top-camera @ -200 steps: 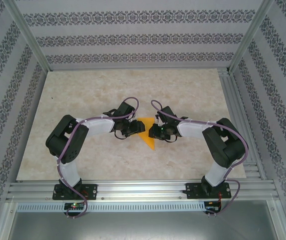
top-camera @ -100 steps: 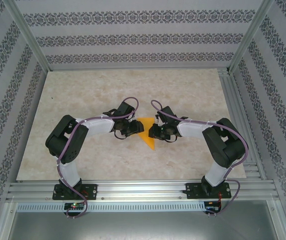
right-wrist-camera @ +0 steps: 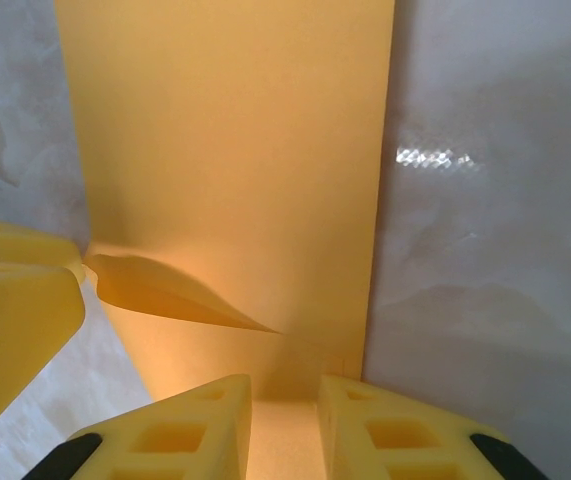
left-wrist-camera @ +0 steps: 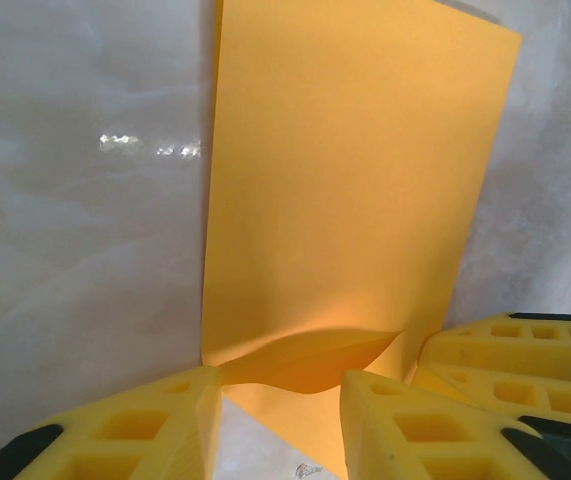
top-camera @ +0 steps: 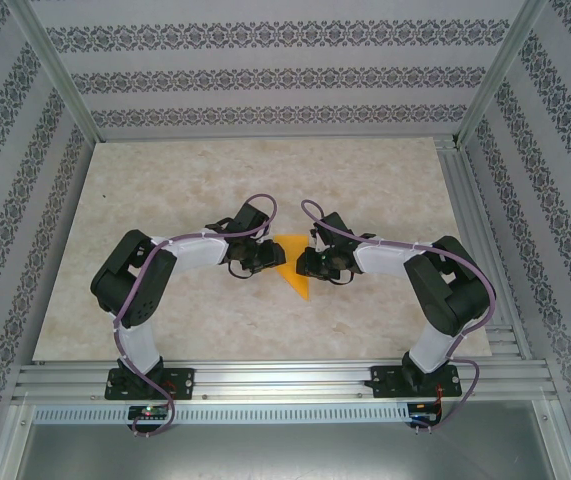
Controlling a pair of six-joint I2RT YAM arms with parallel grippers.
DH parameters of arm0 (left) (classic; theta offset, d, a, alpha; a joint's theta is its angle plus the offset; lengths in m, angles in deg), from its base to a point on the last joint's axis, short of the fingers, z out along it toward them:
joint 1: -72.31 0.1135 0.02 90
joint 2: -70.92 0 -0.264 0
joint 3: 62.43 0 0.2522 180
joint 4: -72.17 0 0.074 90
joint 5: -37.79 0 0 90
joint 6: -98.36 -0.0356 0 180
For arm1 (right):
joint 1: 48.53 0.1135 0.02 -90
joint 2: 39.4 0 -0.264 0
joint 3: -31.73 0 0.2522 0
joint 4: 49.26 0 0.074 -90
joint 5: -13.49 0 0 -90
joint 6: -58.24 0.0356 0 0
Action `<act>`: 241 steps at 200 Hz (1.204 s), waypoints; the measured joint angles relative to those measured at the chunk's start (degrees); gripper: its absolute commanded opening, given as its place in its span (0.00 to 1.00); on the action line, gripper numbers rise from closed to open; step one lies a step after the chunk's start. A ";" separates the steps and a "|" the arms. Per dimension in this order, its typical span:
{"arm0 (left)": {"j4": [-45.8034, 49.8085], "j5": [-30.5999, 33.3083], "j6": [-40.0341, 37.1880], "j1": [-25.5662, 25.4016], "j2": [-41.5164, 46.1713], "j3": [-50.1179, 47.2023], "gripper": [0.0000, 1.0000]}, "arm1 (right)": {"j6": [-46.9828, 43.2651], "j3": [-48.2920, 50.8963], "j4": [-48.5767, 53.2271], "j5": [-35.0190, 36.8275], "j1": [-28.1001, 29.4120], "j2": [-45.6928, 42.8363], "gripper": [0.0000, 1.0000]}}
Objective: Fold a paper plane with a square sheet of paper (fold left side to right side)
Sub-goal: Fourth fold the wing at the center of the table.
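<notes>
The orange-yellow sheet of paper (top-camera: 299, 282) lies folded on the table between both arms, a wedge with its point toward the near edge. My left gripper (top-camera: 268, 258) is at its left side and my right gripper (top-camera: 302, 264) at its right. In the left wrist view the paper (left-wrist-camera: 355, 180) runs away from my left gripper (left-wrist-camera: 280, 400), whose jaws stand apart astride a buckled-up flap (left-wrist-camera: 315, 350). The right gripper's fingers (left-wrist-camera: 505, 350) rest at the paper's edge. In the right wrist view the right gripper (right-wrist-camera: 285, 410) has a narrow gap, its tips down on the paper (right-wrist-camera: 235, 150).
The marble-patterned table (top-camera: 215, 180) has free room all round the paper. Patterned walls enclose it on three sides. Aluminium rails (top-camera: 285, 378) carry the arm bases along the near edge. A left gripper finger (right-wrist-camera: 15, 300) shows at the left of the right wrist view.
The right gripper has stayed still over the paper. The left gripper has shifted very little, and the paper stays in place.
</notes>
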 measured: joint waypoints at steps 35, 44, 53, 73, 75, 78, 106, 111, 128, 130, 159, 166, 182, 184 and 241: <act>0.02 0.07 0.17 0.00 0.02 0.00 0.23 | -0.02 0.00 0.00 -0.04 0.00 0.00 0.27; 0.02 0.07 0.20 0.00 0.02 0.00 0.20 | -0.02 0.00 -0.02 -0.11 0.00 0.00 0.27; 0.02 0.07 0.33 0.00 0.02 0.00 0.17 | -0.02 -0.02 -0.02 -0.22 0.00 0.00 0.27; 0.04 0.07 0.22 0.00 0.02 0.00 0.13 | -0.02 -0.02 -0.02 -0.26 0.00 -0.11 0.28; 0.04 0.07 0.22 0.00 0.02 0.00 0.13 | -0.04 -0.02 0.00 -0.24 0.00 -0.11 0.28; 0.04 0.07 0.22 0.00 0.02 0.00 0.14 | -0.04 -0.02 0.02 -0.24 0.00 -0.15 0.29; 0.63 0.42 0.09 0.00 0.72 0.00 0.24 | -0.13 -0.02 1.36 0.15 -0.02 -1.42 0.32; 0.90 0.68 0.15 0.00 1.07 0.00 0.27 | -0.22 -0.07 1.57 0.26 -0.09 -1.73 0.32; 2.01 1.70 -0.37 0.00 2.93 0.00 0.35 | -0.74 -0.57 2.62 0.48 -0.37 -2.34 0.34; 2.16 1.92 -0.22 0.00 3.23 0.00 0.36 | -0.81 -0.66 2.71 0.50 -0.37 -2.40 0.34; 3.61 3.37 -0.59 0.02 7.50 0.00 0.50 | -1.84 -1.55 4.61 1.18 -0.37 -4.13 0.37; 3.72 3.50 -0.63 0.02 8.20 0.00 0.53 | -2.12 -1.88 5.03 1.25 -0.37 -4.55 0.39; 3.74 3.74 -0.63 0.02 9.03 -0.02 0.56 | -3.04 -2.71 5.64 1.36 -0.35 -5.09 0.43; 3.74 3.76 -0.57 0.02 9.03 -0.02 0.56 | -3.19 -2.80 5.68 1.36 -0.35 -5.16 0.44; 3.76 3.98 -0.46 0.00 8.98 -1.05 0.57 | -7.30 -3.32 7.91 2.05 -0.33 -5.46 0.47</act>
